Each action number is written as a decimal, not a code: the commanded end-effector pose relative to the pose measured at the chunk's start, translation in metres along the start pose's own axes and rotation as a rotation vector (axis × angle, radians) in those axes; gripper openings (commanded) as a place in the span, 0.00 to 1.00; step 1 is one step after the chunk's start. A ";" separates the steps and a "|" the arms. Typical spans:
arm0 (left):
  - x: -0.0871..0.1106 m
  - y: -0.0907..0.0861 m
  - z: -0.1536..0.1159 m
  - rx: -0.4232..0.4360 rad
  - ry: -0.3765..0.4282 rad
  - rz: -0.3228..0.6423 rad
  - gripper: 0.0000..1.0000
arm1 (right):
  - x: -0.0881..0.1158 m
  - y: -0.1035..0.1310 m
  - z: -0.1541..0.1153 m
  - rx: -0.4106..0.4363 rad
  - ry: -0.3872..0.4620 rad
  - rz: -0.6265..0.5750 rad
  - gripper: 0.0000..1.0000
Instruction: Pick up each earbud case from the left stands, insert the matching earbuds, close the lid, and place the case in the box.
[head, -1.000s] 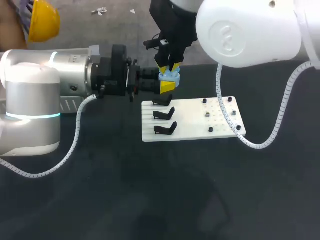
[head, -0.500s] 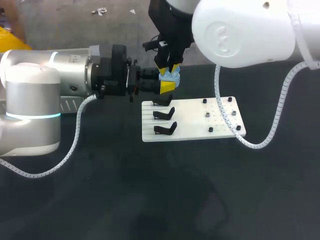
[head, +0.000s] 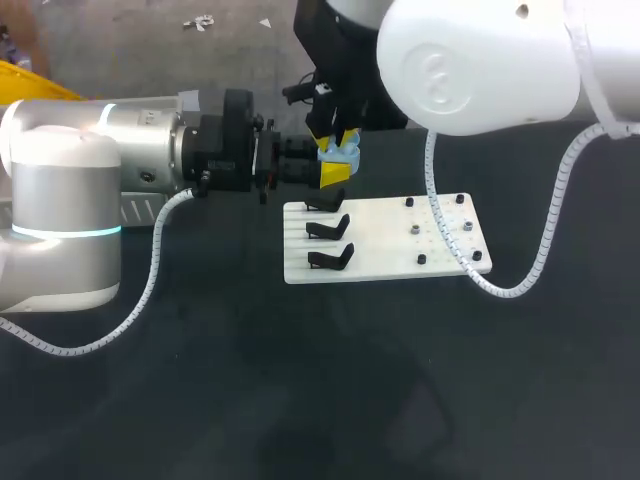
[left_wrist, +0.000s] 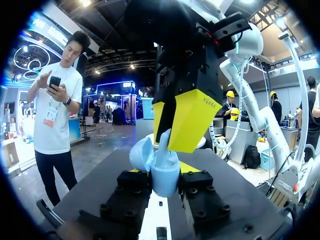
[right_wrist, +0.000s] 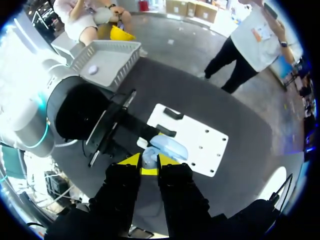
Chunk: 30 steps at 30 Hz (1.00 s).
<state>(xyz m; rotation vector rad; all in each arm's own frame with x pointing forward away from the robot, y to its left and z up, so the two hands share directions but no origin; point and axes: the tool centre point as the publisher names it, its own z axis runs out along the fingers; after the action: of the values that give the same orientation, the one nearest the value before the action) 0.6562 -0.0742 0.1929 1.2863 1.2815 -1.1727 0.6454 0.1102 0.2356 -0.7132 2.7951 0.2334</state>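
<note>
My left gripper (head: 333, 173) is shut on a light blue earbud case (head: 343, 153) and holds it in the air behind the white board (head: 400, 255). In the left wrist view the case (left_wrist: 165, 175) stands upright between my black fingers, its lid (left_wrist: 141, 154) swung open. My right gripper (head: 335, 135) points down from above, straight over the open case. Its yellow fingers (left_wrist: 187, 120) are shut on a small pale earbud (right_wrist: 148, 157) at the case's mouth. Three black stands (head: 330, 228) on the board's left side are bare.
The white board (right_wrist: 200, 145) carries small black pegs (head: 421, 259) on its right half. A grey basket (right_wrist: 127, 60) with one pale item (right_wrist: 92, 69) in it sits beyond my left arm. My right arm's white body overhangs the table's far right part.
My right arm's white upper body has shifted slightly left. Both grippers and the case stay where they were.
</note>
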 end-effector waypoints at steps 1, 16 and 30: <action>0.001 -0.001 0.000 -0.003 -0.005 0.004 0.00 | -0.004 0.000 0.002 0.001 0.010 -0.003 0.00; 0.001 -0.001 0.000 -0.003 -0.005 0.004 0.00 | -0.006 0.000 0.005 0.019 0.022 -0.021 0.00; 0.001 -0.001 0.000 -0.003 -0.005 0.004 0.00 | 0.001 -0.001 0.006 0.034 0.035 -0.033 0.00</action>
<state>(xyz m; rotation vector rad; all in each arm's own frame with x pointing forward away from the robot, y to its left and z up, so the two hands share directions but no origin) 0.6564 -0.0740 0.1917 1.2862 1.2822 -1.1726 0.6461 0.1096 0.2305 -0.7591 2.8106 0.1728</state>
